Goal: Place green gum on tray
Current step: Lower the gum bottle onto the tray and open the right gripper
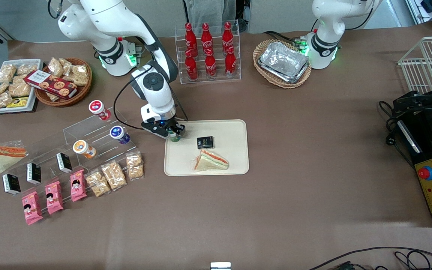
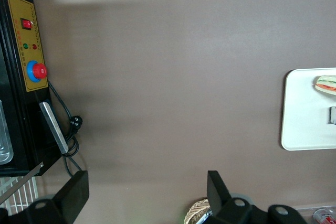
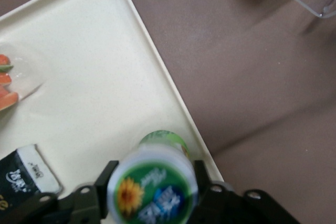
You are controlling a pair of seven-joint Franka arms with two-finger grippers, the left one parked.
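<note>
The right arm reaches out from its base toward the front camera, its white links bent at the elbow and the wrist turned straight down over the desk. The pincer hangs low at the corner of the tray that lies nearest the working arm's base. Its two black fingers stand on either side of the green gum and are opening to let go of the bottle (the wrist camera looks straight down on the label between them). The bottle sits upright between the fingers, its green body pointing down at the tray's surface just inside the rim.
</note>
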